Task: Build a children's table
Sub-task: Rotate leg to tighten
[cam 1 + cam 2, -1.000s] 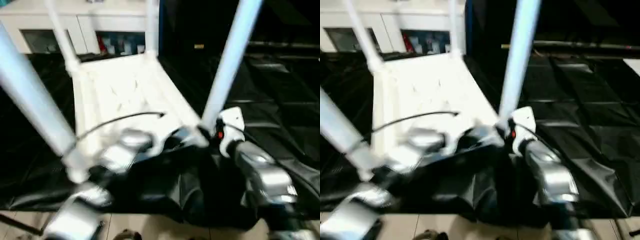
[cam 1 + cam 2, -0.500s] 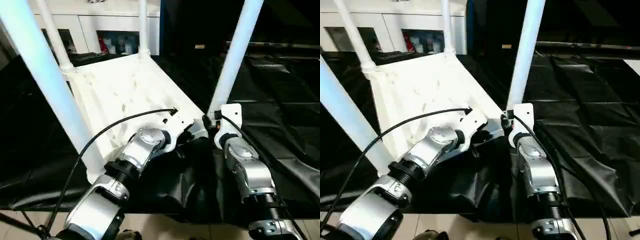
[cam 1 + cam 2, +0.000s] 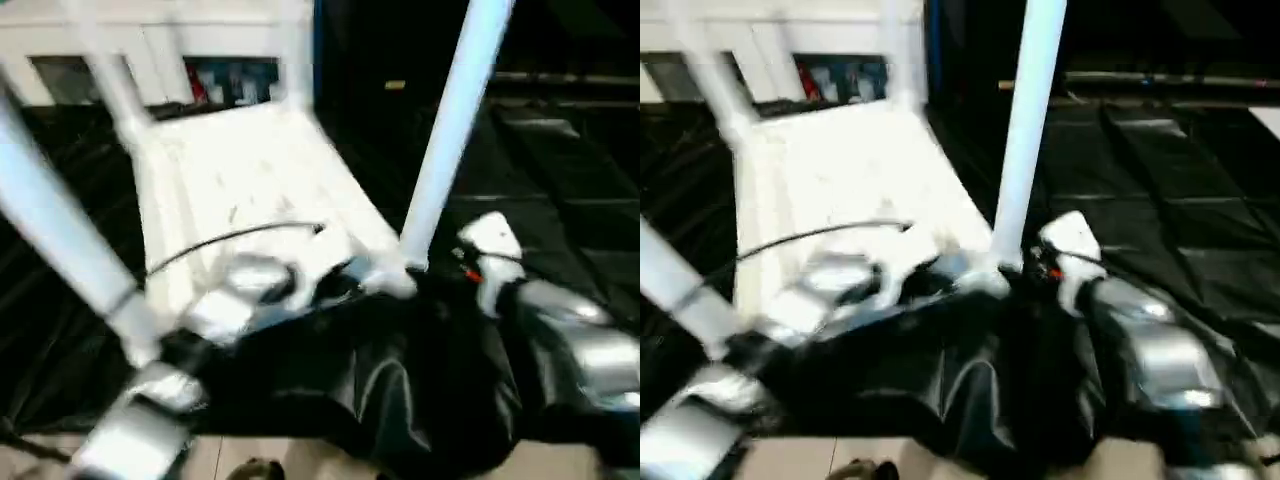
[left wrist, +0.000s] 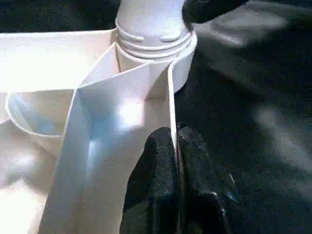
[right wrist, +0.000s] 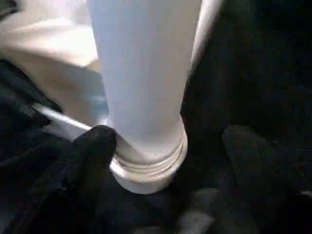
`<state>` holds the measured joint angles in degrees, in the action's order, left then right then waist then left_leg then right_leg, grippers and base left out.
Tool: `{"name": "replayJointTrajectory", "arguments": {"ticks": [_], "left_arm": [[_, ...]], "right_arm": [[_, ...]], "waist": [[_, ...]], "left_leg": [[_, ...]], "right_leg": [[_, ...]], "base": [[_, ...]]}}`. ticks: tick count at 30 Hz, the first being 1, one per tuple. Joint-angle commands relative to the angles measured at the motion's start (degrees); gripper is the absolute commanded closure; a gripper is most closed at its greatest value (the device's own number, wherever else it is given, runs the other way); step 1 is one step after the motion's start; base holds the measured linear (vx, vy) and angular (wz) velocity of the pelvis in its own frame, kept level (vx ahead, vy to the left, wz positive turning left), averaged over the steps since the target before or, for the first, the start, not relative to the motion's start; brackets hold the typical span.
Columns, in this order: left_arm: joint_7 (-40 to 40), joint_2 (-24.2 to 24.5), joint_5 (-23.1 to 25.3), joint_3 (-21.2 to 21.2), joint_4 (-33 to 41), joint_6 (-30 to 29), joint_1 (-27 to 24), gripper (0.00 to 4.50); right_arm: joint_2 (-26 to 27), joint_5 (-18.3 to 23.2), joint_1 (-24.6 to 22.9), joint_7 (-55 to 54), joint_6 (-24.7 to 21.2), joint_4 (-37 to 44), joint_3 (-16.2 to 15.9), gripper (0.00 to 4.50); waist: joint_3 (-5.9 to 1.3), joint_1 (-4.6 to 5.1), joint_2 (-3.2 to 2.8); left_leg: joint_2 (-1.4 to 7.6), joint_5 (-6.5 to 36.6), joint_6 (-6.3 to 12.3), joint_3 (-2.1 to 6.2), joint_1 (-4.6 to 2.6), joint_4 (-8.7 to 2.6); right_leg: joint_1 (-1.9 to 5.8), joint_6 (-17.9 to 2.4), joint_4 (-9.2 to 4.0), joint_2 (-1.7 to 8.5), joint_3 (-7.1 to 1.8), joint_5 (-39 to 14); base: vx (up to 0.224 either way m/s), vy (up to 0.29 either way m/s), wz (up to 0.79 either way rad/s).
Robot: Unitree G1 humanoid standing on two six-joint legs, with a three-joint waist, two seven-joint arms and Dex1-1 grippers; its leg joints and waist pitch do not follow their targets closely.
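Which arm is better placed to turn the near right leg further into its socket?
Probably the right. The right gripper has open jaws either side of the leg just above its socket, while the left gripper is shut on the tabletop's rim.

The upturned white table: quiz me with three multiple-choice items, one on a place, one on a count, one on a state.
1. Where does the left gripper grip the table top?
A. On its thin rim wall beside a corner socket
B. Halfway up a leg
C. At its centre

2. How many legs stand up from the top?
A. Two
B. Three
C. Four

3. How do the right gripper's fingers stand?
A. Shut with nothing between them
B. Spread on either side of a leg's base
C. Shut on the top's edge

Answers:
1 A: the left wrist view shows the fingers pinching the wall by the socket.
2 C: one leg rises at each corner.
3 B: the right wrist view shows a finger on each side of the leg.
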<state>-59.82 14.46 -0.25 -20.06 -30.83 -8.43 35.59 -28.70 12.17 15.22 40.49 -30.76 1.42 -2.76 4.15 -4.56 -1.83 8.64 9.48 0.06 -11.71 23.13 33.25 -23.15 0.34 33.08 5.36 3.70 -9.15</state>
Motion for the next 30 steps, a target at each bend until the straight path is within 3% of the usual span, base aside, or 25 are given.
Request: {"name": "replayJointTrajectory", "arguments": {"ticks": [1, 2, 3, 7, 14, 16, 19, 21, 24, 25, 30], "left_arm": [[-6.0, -0.4, -2.0, -1.9, 4.9, 0.6, -0.4, 4.50], [-6.0, -0.4, -2.0, -1.9, 4.9, 0.6, -0.4, 4.50], [-6.8, 0.0, -2.2, -1.9, 5.6, 0.4, -0.7, 4.50], [-8.6, 2.2, -3.1, -2.0, 8.7, -0.7, -2.1, 4.50], [-9.2, 2.8, -2.7, -1.6, 9.8, -1.5, -2.8, 4.50], [-9.0, 2.8, -2.7, -1.6, 10.3, -2.0, -3.0, 4.50], [-8.8, 2.9, -2.9, -1.8, 10.7, -2.3, -3.1, 4.50], [-8.8, 3.0, -2.9, -1.8, 10.9, -2.5, -3.1, 4.50], [-8.9, 3.1, -2.8, -1.7, 11.1, -2.6, -3.2, 4.50], [-8.9, 3.2, -2.7, -1.6, 11.1, -2.7, -3.2, 4.50], [-8.7, 3.3, -2.5, -1.7, 11.1, -3.0, -3.4, 4.50]], "right_arm": [[-1.4, 1.0, 0.3, 1.7, -0.9, 2.3, 0.3, 0.33], [-1.4, 1.0, 0.3, 1.7, -0.9, 2.3, 0.3, 0.33], [-2.0, 1.5, 0.1, 2.5, -1.2, 2.9, 0.1, 0.33], [-3.9, 2.9, -0.7, 6.7, -0.5, 4.4, -0.9, 0.33], [-3.5, 2.5, -0.6, 8.1, 0.6, 3.2, -2.5, 0.76], [-3.3, 2.4, -0.5, 8.4, 0.8, 2.8, -3.1, 1.07], [-3.2, 2.7, -0.5, 8.8, 0.8, 2.8, -3.1, 1.09], [-3.2, 2.8, -0.6, 9.0, 0.7, 2.8, -3.2, 1.49], [-3.2, 3.0, -0.7, 9.3, 0.7, 2.8, -3.4, 1.52], [-3.1, 3.1, -0.8, 9.3, 0.6, 2.7, -3.4, 1.81], [-2.6, 3.2, -1.4, 9.3, 0.6, 2.5, -3.5, 2.10]], "waist": [[-3.67, -0.14, 0.59], [-3.67, -0.14, 0.59], [-3.62, -0.46, 0.50], [-3.58, -0.59, 0.72], [-3.56, -0.67, 1.07], [-3.58, -0.66, 1.01], [-3.64, -0.68, 1.08], [-3.66, -0.74, 1.08], [-3.65, -0.73, 1.07], [-3.62, -0.73, 1.07], [-3.63, -0.73, 1.01]], "left_leg": [[5.13, 14.0, 3.52, 2.24, -2.17, -4.15], [5.13, 14.0, 3.52, 2.24, -2.17, -4.15], [5.23, 15.5, 2.02, 2.22, -2.48, -4.28], [5.17, 16.8, 0.87, 2.16, -2.42, -4.39], [5.13, 16.0, 0.93, 2.26, -2.24, -4.28], [5.12, 15.6, 1.07, 2.26, -2.23, -4.29], [5.06, 14.7, 1.47, 2.21, -2.17, -4.18], [5.04, 14.2, 1.78, 2.19, -2.14, -4.12], [5.03, 14.2, 1.93, 2.21, -2.15, -4.11], [5.00, 14.3, 1.89, 2.17, -2.18, -4.08], [5.05, 14.7, 1.67, 2.23, -2.18, -4.13]], "right_leg": [[2.01, -14.0, -3.45, 4.14, -2.76, -12.6], [2.01, -14.0, -3.45, 4.14, -2.76, -12.6], [1.79, -13.8, -3.48, 4.14, -2.82, -13.8], [1.82, -13.3, -3.36, 4.31, -2.96, -13.9], [1.91, -12.6, -3.54, 4.56, -2.99, -15.8], [1.88, -12.6, -3.46, 4.42, -2.95, -15.6], [1.93, -12.8, -3.34, 4.41, -2.95, -14.4], [1.96, -13.0, -3.27, 4.42, -2.95, -13.8], [2.01, -13.0, -3.28, 4.42, -2.91, -14.0], [1.96, -12.9, -3.35, 4.39, -2.93, -14.3], [1.97, -12.8, -3.38, 4.41, -2.93, -14.7]], "base": [[0.000, 0.000, 0.00], [0.000, 0.000, 0.00], [0.000, 0.000, 0.00], [0.000, 0.000, 0.00], [0.000, 0.000, 0.00], [0.000, 0.000, 0.00], [0.000, 0.000, 0.00], [0.000, 0.000, 0.00], [0.000, 0.000, 0.00], [0.000, 0.000, 0.00], [0.000, 0.000, 0.00]]}}
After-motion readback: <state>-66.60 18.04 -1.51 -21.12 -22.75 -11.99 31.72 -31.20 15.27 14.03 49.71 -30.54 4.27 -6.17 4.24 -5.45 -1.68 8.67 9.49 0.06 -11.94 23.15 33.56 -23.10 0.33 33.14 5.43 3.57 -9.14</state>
